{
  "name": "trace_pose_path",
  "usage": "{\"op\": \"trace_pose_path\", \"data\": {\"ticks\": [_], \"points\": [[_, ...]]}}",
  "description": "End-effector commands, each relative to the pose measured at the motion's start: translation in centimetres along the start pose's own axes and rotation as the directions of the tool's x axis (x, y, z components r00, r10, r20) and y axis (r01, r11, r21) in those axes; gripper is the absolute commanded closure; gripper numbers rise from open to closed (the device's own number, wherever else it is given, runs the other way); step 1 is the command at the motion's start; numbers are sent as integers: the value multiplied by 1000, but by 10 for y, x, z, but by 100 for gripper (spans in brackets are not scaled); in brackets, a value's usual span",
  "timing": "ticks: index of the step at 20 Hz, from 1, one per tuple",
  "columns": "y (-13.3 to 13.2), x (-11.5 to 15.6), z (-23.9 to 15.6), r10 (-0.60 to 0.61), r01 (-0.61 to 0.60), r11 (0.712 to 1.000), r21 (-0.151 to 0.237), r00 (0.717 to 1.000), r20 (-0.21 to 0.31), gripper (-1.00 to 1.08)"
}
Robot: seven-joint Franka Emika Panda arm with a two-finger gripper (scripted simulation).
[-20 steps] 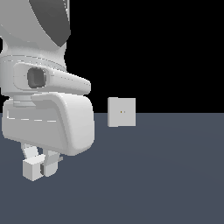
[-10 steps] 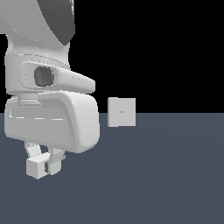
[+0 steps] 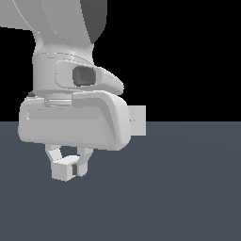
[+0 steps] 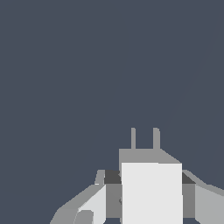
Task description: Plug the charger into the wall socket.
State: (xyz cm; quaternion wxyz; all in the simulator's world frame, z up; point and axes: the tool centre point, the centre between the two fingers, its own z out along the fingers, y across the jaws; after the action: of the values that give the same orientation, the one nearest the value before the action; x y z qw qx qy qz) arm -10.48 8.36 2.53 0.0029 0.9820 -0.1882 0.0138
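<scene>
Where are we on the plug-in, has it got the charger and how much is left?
Done: the grasp. The gripper is shut on the charger, and the wrist view shows its two prongs pointing away from the jaws, touching nothing. In hand: carrying it, above the dark floor. Left: the whole insertion. In the exterior view the wall socket stands well beyond, partly hidden behind the arm, with nothing in it.

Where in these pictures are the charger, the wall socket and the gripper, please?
charger (image 4: 151,192): wrist view, its white face.
wall socket (image 3: 138,120): exterior view, the uncovered part of the plate.
gripper (image 3: 69,165): exterior view, between the fingertips.
</scene>
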Motion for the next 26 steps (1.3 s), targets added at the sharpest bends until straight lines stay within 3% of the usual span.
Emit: {"op": "trace_pose_path", "data": {"ticks": [1,14,26], "points": [[9,8,-4,-40,40,999,1,999,-1,108],[51,58,-27,-270,270,963,7,963,-2,108],[78,117,-49,-480,480,877,13,877,-4,108]]}}
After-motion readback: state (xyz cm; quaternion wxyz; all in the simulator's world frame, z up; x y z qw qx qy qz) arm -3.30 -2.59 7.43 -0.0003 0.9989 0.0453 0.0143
